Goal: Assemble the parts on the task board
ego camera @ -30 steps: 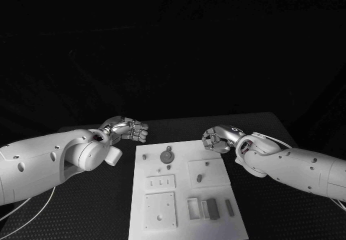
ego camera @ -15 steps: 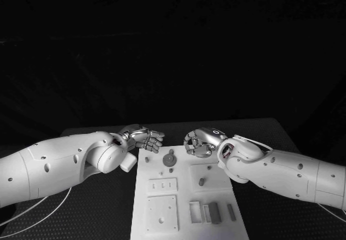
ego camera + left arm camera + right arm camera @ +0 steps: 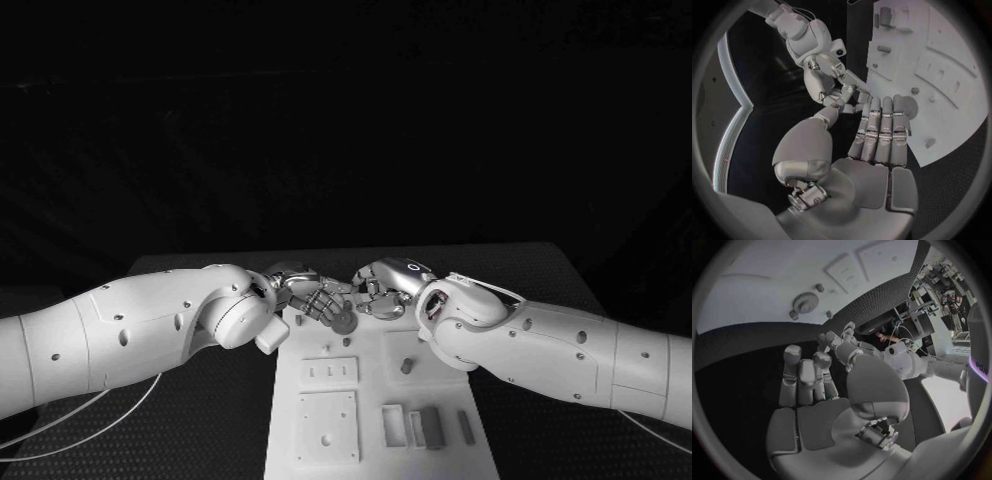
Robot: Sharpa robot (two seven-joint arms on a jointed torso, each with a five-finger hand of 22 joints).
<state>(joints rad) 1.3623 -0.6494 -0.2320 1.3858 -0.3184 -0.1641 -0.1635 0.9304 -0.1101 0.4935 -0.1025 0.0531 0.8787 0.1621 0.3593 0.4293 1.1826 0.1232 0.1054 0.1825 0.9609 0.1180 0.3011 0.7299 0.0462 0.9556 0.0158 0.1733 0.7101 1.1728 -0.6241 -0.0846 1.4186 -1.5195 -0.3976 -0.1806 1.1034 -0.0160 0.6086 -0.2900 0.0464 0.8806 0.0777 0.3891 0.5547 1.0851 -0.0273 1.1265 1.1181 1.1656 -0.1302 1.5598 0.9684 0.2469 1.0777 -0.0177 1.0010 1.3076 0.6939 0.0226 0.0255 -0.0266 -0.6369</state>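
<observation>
The white task board point(image 3: 378, 396) lies lengthwise in front of me. A round grey gear point(image 3: 343, 321) lies flat at its far end. My left hand point(image 3: 309, 293) and right hand point(image 3: 381, 289) meet just beyond the gear, their fingertips close together or touching. In the left wrist view the left hand point(image 3: 879, 135) has straight, flat fingers over the board's point(image 3: 954, 125) edge, partly covering the gear point(image 3: 909, 106), with the right hand point(image 3: 826, 75) reaching toward them. The right wrist view shows the right hand point(image 3: 807, 385) with nothing in it, and the gear point(image 3: 806, 302) on the board point(image 3: 748, 300).
Further down the board are a small peg point(image 3: 405, 365), a plate with slots point(image 3: 327, 370), a square plate with holes point(image 3: 326, 426) and an open box, a block and a bar lying flat near its front end. Black table point(image 3: 173, 420) flanks the board under both arms.
Both hands have moved inward from the board's far corners and now meet above its far end by the gear. The parts on the board have not moved.
</observation>
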